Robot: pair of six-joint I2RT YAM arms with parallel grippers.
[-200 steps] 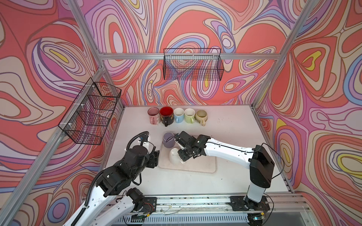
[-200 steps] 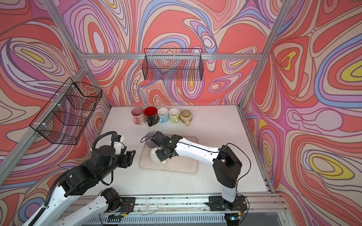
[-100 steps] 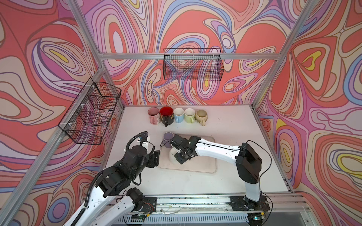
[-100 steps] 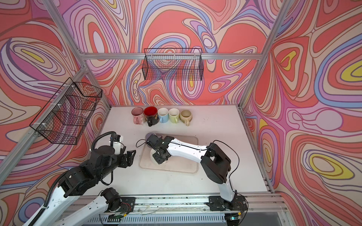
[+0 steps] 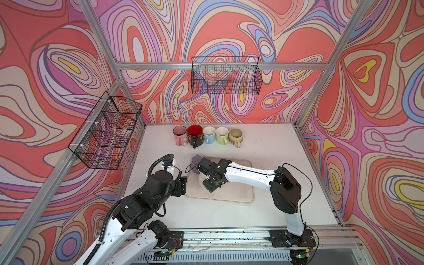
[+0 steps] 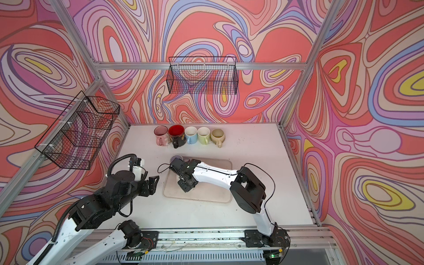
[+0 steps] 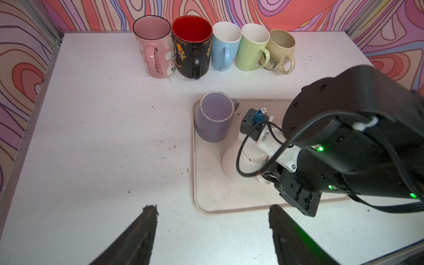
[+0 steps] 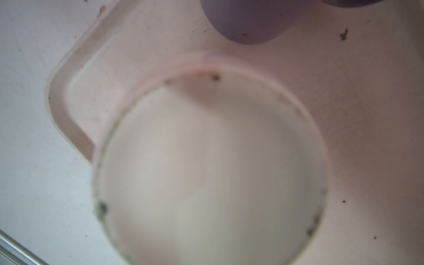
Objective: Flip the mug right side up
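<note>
Right hand [image 5: 212,182] clenched at upturned mug [image 7: 236,160] beneath it, hold unseen. Glazed ceramic: stiff, slippery, chippable. Handle [image 7: 263,179] safest. Left hand [image 7: 213,208] released.

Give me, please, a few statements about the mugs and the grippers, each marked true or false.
1. Five mugs stand upright in a row at the back of the table. True.
2. The left gripper holds the purple mug. False: it is open and empty, beside the tray.
3. The white mug sits base up on the tray. True.
4. The purple mug stands in the back row. False: it sits on the tray's corner, near the white mug.
</note>
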